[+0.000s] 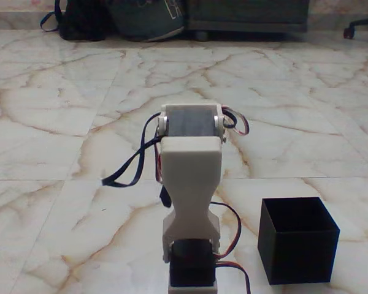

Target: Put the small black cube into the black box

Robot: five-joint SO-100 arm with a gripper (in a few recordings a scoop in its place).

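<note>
The black box stands with its top open on the marble floor at the lower right, just right of the arm's base. Its inside is dark and I cannot tell what it holds. The white arm rises in the middle of the fixed view, seen from behind, with a black servo at its top and another near the bottom edge. The arm's own links hide whatever lies beyond them. The small black cube is hidden or out of view.
Black and red cables loop out to the left of the arm. At the far back stand dark bags and a cabinet base. A chair's wheels sit at the top right. Pale marble floor spreads all around.
</note>
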